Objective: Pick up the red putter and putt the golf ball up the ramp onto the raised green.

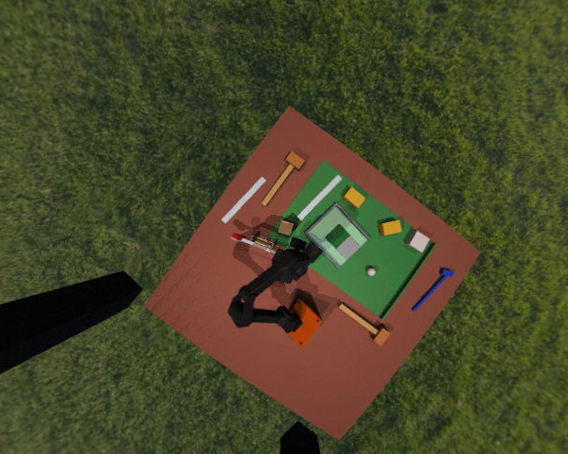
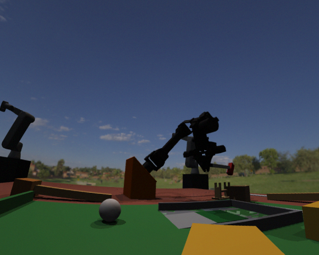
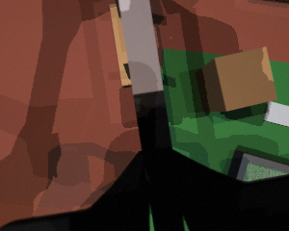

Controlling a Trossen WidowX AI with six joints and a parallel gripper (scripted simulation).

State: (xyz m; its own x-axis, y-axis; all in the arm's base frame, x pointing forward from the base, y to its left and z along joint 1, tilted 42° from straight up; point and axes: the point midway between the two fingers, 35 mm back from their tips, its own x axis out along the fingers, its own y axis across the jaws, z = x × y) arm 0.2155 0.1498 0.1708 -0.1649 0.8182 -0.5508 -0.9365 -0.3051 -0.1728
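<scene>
The putter has a red head [image 1: 236,236] [image 2: 230,168], a pale shaft [image 1: 258,244] [image 2: 219,166] [image 3: 142,48] and a black grip [image 3: 154,115]. My gripper [image 2: 206,168] [image 3: 153,154] is shut on the black grip and holds the putter roughly level above the small wooden rack [image 1: 263,240] [image 2: 216,189] [image 3: 119,53]. The white golf ball [image 1: 371,270] [image 2: 109,210] rests on the green mat [image 1: 358,293] [image 2: 58,227]. A dark-walled enclosure holds a grey panel [image 1: 346,247] [image 2: 185,219], which looks like the ramp, and a dark green patch [image 1: 337,233] [image 2: 220,215].
A brown block [image 1: 286,227] [image 2: 239,193] [image 3: 246,79] stands beside the rack. Two yellow blocks [image 1: 353,197] [image 1: 390,227] and a pale block [image 1: 417,240] stand on the mat. Wooden mallets [image 1: 277,183] [image 1: 359,318], a blue putter [image 1: 429,291] and white strips [image 1: 243,200] [image 1: 319,197] lie around.
</scene>
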